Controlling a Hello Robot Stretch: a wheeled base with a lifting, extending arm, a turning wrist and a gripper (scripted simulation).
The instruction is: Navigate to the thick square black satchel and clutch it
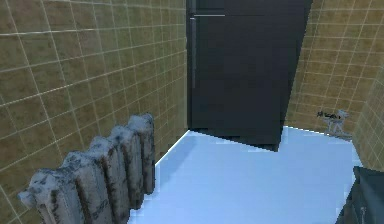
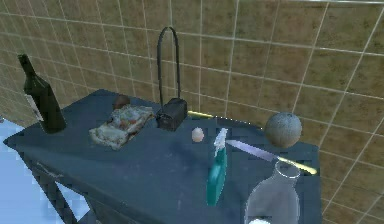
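A small black boxy bag (image 2: 172, 113) with a tall looped handle (image 2: 168, 60) stands on a dark blue-grey table (image 2: 150, 165), near the table's far edge by the tiled wall. It sits upright between a crumpled whitish-grey lump with reddish-brown patches on its left and a small pale egg-shaped thing (image 2: 198, 134) on its right.
On the table also stand a dark bottle (image 2: 42, 95), a teal spray bottle (image 2: 217, 170), a grey ball (image 2: 283, 128), a clear glass flask (image 2: 272, 200) and a thin yellow-tipped stick (image 2: 270, 156). Ahead are a tall black cabinet (image 1: 245, 70), a grey radiator (image 1: 95, 175), pale blue floor (image 1: 250, 180) and a dark corner (image 1: 366, 196).
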